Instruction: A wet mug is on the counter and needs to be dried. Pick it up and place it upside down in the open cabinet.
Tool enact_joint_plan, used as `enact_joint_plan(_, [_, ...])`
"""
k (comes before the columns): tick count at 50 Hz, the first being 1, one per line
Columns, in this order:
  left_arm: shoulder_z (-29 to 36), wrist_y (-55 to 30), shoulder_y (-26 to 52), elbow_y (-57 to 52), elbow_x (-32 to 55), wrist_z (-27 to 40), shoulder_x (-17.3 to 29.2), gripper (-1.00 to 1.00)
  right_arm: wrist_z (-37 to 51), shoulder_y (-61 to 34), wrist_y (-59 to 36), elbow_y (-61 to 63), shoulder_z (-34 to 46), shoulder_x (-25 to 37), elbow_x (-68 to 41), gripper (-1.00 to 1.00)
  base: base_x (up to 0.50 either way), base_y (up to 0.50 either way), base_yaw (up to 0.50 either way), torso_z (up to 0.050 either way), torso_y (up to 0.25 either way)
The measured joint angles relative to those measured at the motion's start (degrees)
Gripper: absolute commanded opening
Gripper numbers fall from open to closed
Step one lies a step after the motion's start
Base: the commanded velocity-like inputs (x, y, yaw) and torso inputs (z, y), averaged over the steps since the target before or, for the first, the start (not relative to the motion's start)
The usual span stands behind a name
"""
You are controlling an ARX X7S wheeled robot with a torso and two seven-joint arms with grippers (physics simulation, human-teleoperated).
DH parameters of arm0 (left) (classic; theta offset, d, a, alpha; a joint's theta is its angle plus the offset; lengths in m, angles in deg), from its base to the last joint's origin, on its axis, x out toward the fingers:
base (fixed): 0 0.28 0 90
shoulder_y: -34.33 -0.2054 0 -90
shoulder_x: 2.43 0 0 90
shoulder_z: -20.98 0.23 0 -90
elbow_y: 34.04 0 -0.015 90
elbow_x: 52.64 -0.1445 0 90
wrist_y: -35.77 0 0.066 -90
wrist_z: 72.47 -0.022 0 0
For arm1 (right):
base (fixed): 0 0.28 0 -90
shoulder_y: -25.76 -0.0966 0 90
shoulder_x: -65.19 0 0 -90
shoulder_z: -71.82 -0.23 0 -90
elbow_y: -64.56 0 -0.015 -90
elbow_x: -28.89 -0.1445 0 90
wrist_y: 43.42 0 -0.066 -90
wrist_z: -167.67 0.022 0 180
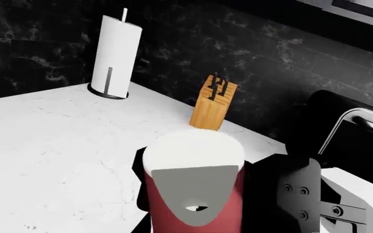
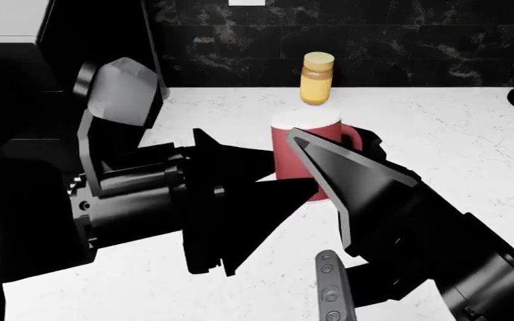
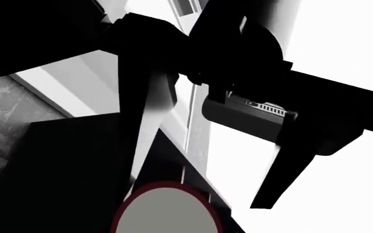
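The mug [image 2: 305,150] is held above the counter [image 2: 436,140]. Both grippers crowd it, hiding its lower half. Left gripper [image 1: 199,194] fingers seem closed around it; right gripper [image 2: 328,174] grip unclear. Dark marbled wall behind.

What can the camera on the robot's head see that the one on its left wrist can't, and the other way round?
Only the head view shows the yellow jar standing behind the mug, the mug's handle, and both arms reaching in together.

Only the left wrist view shows the wooden knife block by the dark wall and the whole paper towel roll on its stand; the head view catches just an edge of something white there.

Both show the red mug between the left gripper's fingers, and the white counter.
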Motion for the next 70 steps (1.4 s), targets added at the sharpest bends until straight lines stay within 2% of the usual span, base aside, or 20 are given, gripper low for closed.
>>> enact_joint_plan(21, [-0.1, 1.3, 0.0, -0.1, -1.6, -0.3, -0.2, -1.0, -0.2, -0.2, -1.0, 0.0, -1.1, 0.2, -1.2, 1.0, 0.0, 0.0, 0.0, 0.0, 0.0])
enact_joint_plan(42, [0.1, 1.5, -0.1, 0.2, -3.7, -2.0, -0.2, -1.0, -1.1, -6.5, 1.9, -6.6, -4.6, -1.2, -8.2, 1.0, 0.0, 0.0, 0.0, 0.0, 0.0])
enact_joint_plan(51, [0.7, 1.6, 1.0, 4.1, -9.5, -5.2, -0.7, -1.0, -1.1, -8.3, 2.4, -6.5, -6.5, 1.1, -11.0, 1.0, 0.0, 0.0, 0.0, 0.0, 0.001])
enact_joint_plan(62, [1.2, 4.0, 3.4, 9.2, -20.7, -9.9, -0.2, -1.0, -0.8, -8.7, 1.5, -5.4, -8.7, 5.2, -14.3, 1.0, 0.0, 0.0, 0.0, 0.0, 0.0])
enact_joint_plan(70, [1.3, 6.4, 4.4, 8.0, -27.8, -9.3, 0.3, -1.0, -1.9, -7.9, -1.5, -7.3, -11.3, 5.6, -22.5, 1.0, 0.0, 0.0, 0.0, 0.0, 0.0])
